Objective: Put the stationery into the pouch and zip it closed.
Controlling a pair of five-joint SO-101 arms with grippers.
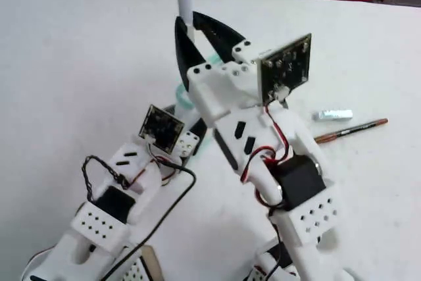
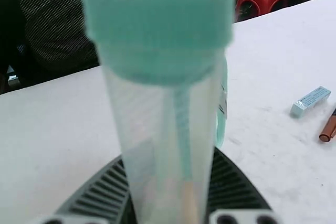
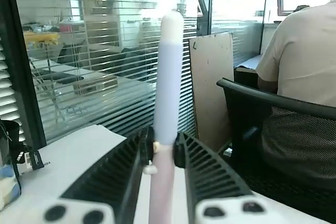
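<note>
The white table [image 1: 72, 51] spreads under both my arms. On it stands the pouch [image 2: 163, 103], a clear tube with a teal band around its top and a teal strip running down its wall. My left gripper [image 2: 168, 174] is closed around the tube's lower part, one dark ribbed jaw on each side, holding it upright. Through the clear wall I can make out a pale, stick-like thing low inside, but it is too blurred to name. I cannot tell whether the top of the pouch is zipped. My right gripper [image 3: 164, 141] is raised above the table, jaws drawn narrow and clamped on a pen [image 3: 169, 77], which has a pale lilac barrel and a white rounded end pointing up. From above, that gripper and pen sit just beyond the pouch, whose teal edge peeks out beneath the black jaws. Well off to my right, a brown pen [image 1: 352, 129] lies flat on the table, outside the pouch. Just beside it, apart from its far end, lies a small pale blue eraser [image 1: 332, 115], also out on the bare tabletop.
</note>
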